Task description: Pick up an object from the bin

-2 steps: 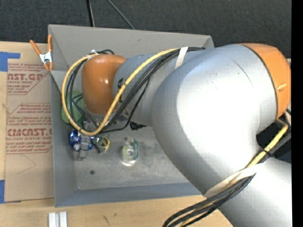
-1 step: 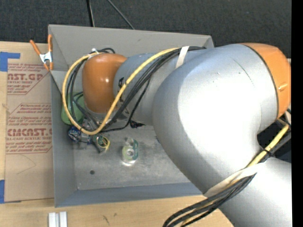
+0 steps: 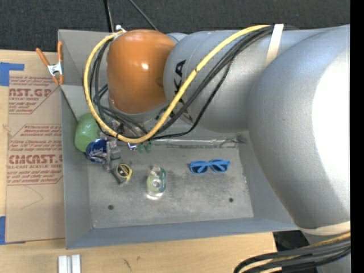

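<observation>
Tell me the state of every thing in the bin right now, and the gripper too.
green ball: resting by the bin's left wall.
blue shiny thing: on the floor, right beside the green ball.
clear thing: lying loose mid-floor.
blue sunglasses: lying flat, apart from the rest.
gripper: low at the bin's left, next to the blue shiny thing.

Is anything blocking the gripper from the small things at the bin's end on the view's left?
Nothing visible does. The gripper sits right beside the green ball and a blue-and-white item; the blue sunglasses and a clear item lie apart, toward the view's right.
</observation>
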`<state>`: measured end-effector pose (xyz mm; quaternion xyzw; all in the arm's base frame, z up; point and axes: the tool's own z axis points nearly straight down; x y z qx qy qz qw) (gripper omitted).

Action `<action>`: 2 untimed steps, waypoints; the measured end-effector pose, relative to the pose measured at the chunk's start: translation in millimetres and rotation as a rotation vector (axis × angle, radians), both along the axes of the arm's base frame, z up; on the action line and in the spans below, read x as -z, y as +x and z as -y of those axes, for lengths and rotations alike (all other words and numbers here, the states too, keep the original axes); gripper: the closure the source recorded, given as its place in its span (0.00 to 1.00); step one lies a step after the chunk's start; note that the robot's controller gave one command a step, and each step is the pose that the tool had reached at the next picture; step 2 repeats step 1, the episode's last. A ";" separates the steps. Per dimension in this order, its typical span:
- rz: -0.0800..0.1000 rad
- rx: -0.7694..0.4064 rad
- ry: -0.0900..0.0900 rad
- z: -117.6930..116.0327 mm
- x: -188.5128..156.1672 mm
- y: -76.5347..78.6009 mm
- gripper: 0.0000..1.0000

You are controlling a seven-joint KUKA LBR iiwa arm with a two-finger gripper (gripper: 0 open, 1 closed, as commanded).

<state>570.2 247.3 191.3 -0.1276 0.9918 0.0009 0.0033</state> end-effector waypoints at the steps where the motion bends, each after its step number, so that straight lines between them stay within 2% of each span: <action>1: 0.006 0.010 0.002 2.4 -90.4 8.0 1.00; 2: 0.006 0.010 0.002 2.4 -90.4 8.0 1.00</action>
